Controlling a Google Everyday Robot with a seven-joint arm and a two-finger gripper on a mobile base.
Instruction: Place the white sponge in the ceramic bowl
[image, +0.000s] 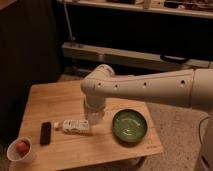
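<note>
The green ceramic bowl (130, 125) sits on the right part of the wooden table (55, 97) and holds nothing that I can see. My gripper (94, 117) points down at the table's middle, just left of the bowl and just right of a white printed bottle (75, 126). The big white arm (150, 87) reaches in from the right above the gripper's end. The white sponge does not show in this view; it may be hidden at the gripper.
A black rectangular object (45, 133) lies left of the bottle. A small white cup with a red thing in it (21, 149) stands at the table's front left corner. Dark shelving (130, 55) runs behind the table.
</note>
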